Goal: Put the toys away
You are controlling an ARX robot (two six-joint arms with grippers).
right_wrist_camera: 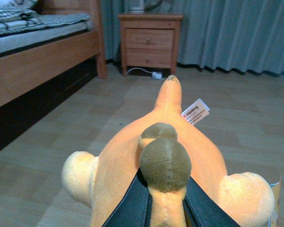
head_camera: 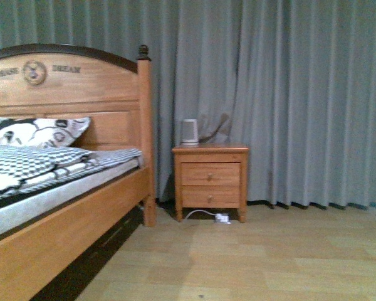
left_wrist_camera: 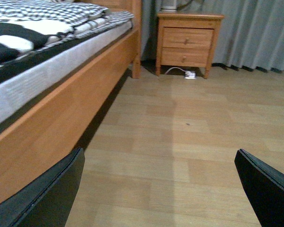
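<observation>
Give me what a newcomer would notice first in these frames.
The orange plush toy fills the right wrist view, its brown knob pinched in the right gripper above the wood floor. In the front view, a wooden bed with checkered bedding stands at left, with a small nightstand beside its headboard, against grey-blue curtains. The left gripper hangs open and empty over the floor next to the bed.
</observation>
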